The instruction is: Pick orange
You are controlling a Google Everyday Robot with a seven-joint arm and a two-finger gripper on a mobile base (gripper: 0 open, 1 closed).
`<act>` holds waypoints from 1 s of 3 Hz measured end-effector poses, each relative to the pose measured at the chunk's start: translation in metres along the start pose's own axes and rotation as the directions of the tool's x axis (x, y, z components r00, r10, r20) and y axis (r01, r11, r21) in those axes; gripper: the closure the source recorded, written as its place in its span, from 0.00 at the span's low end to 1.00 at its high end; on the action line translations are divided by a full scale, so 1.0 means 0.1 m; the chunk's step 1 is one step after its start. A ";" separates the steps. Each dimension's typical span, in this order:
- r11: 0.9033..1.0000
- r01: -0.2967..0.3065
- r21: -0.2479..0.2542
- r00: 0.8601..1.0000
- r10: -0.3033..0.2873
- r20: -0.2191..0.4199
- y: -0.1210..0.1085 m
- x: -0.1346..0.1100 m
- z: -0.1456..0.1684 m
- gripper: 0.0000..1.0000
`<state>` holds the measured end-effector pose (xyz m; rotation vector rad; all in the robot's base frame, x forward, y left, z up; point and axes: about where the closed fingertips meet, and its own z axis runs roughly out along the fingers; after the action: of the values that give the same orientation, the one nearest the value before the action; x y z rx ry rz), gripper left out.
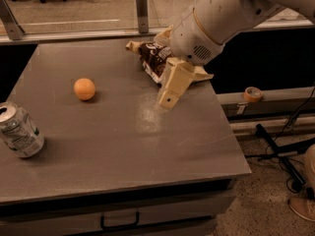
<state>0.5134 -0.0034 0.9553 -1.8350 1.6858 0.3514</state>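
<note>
The orange (pixel 84 89), a small smooth round fruit, lies on the left part of the grey table (pixel 123 146). My gripper (pixel 168 100), cream-coloured on a large white arm, hangs over the table's middle right. It is to the right of the orange and well apart from it, just in front of the chip bag. It holds nothing that I can see.
A brown and white chip bag (pixel 150 58) lies at the back of the table, partly hidden behind the arm. A silver soda can (pixel 18 131) stands at the left edge. An orange-tan tape roll (pixel 253 93) sits on a ledge to the right, off the table.
</note>
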 end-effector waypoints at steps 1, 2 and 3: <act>1.000 -0.011 -0.019 1.000 0.011 0.021 0.01 -0.05 0.06 0.00; 0.992 -0.102 -0.067 0.990 0.108 0.092 0.05 -0.07 0.44 0.00; 0.980 -0.175 -0.094 0.964 0.190 0.185 -0.10 -0.22 0.89 0.00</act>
<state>0.5379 0.0676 0.9017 -1.6426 1.7285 0.6588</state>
